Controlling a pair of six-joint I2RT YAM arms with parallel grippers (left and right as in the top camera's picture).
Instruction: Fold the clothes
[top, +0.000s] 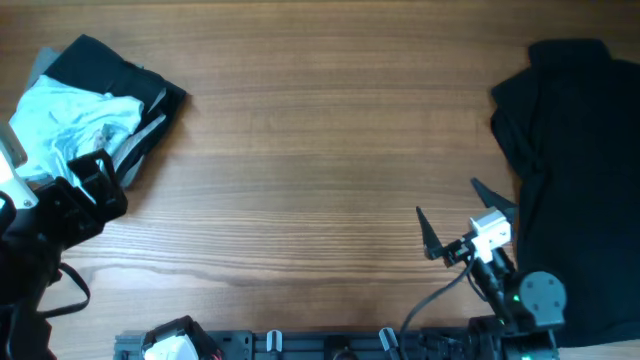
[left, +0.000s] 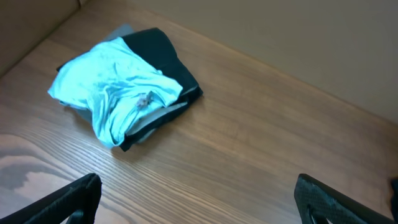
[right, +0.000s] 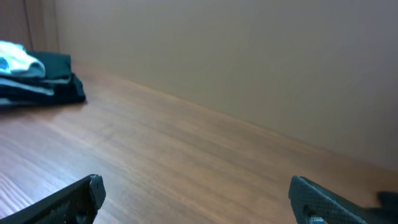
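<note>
Left gripper (left: 198, 185): wide apart, empty, probably clear of upper-left clothes pile (top: 85, 105).
Right gripper (top: 447, 200): wide apart, empty, just beside black garment (top: 580, 150) at right.

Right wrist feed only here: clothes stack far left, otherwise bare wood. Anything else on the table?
Observer: Yes. Overhead shows a big black garment lying rumpled along the right side of the table, next to your right tool.
Operator: Where's the left arm?
Observer: The left tool is open and empty, over bare wood just short of the stack.
Operator: Is that stack neat?
Observer: No. The light blue garment on top is crumpled and bunched over the darker pieces.
</note>
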